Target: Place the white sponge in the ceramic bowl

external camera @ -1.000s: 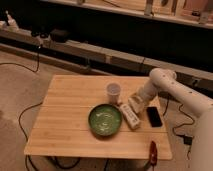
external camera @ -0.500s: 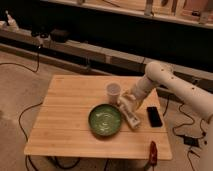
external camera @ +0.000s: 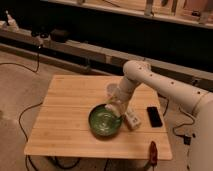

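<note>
- The single camera looks steeply down from a raised spot off the near side of the wooden table [external camera: 65, 120], facing the long ledge [external camera: 75, 48] behind it.
- It stands at middle distance, so the whole tabletop fits in view.
- The gripper [external camera: 114, 106] hangs at the right rim of the ceramic bowl [external camera: 100, 123].

Wooden table [external camera: 65, 125], pale floor [external camera: 20, 85], long ledge [external camera: 85, 50] along dark wall [external camera: 100, 25]

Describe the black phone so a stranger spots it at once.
Start at the wooden table, then the green bowl, over whose right rim the pincer hangs. Right of it, past the white bar, lies the phone: the only flat black rectangle there.
</note>
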{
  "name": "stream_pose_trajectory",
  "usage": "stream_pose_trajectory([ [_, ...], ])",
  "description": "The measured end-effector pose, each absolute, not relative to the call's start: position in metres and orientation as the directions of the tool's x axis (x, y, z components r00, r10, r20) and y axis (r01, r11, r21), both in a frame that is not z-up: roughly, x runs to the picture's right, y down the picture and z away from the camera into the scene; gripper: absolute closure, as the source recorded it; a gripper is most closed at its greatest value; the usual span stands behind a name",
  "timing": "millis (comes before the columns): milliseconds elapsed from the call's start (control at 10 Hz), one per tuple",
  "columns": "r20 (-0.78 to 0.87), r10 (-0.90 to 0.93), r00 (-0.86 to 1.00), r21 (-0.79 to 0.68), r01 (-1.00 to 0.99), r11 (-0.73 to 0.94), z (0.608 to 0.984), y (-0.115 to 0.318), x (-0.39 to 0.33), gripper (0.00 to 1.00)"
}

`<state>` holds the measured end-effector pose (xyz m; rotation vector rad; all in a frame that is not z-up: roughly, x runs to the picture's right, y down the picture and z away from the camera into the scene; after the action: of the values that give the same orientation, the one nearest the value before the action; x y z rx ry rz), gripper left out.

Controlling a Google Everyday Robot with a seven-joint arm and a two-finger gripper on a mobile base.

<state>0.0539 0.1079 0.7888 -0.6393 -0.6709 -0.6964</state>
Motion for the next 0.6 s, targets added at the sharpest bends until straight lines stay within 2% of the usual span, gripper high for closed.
stream_pose_trajectory([
  [200, 0.717, -0.362, 0.596, -0.309, 0.736, 0.602, 0.7964, 0.1028, 0.0439, 0.35],
  [600, 0.715, -0.362, 0.599, -0.309, 0.735, 0.604, 0.7973, 0.1023, 0.0442, 0.33],
])
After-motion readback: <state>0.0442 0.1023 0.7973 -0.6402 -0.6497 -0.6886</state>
